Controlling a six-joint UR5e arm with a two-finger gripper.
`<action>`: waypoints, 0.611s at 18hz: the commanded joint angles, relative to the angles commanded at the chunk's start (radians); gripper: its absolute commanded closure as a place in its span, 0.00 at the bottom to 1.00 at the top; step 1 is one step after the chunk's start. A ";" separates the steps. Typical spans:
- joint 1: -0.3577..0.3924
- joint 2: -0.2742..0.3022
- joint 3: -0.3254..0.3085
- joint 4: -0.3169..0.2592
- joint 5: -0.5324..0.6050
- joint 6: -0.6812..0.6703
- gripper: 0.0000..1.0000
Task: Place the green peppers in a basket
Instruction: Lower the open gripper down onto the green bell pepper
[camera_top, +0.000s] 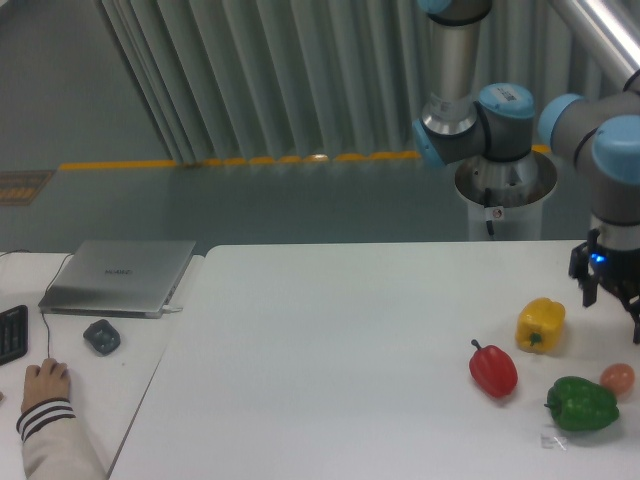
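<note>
Down at the right edge of the white table, the gripper hangs over the surface, its dark fingers apart and holding nothing — released. It sits just right of the yellow pepper and above a small orange-pink round thing, whose kind I cannot tell.

The green pepper lies on the table near the front right corner, below the gripper and apart from it, with the orange-pink thing just beside its upper right and the red pepper a little way to its left. The table's right edge is cut off by the picture, so room on that side cannot be judged; to the left of the red pepper the white top runs wide and bare toward its left edge.

Counted: one green pepper, one red, one yellow, one small round thing.

A second, lower desk adjoins on the left, bearing a closed silver laptop, a dark mouse and the corner of a keyboard; a person's hand in a striped cuff rests there. Behind, a grey-green floor with a yellow line meets a ribbed wall — the arm's base pedestal stands before it.
</note>
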 joint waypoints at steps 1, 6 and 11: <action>-0.002 -0.014 0.012 0.012 0.002 0.064 0.00; -0.006 -0.040 0.011 0.012 0.095 0.376 0.00; -0.025 -0.080 0.014 0.016 0.135 0.428 0.00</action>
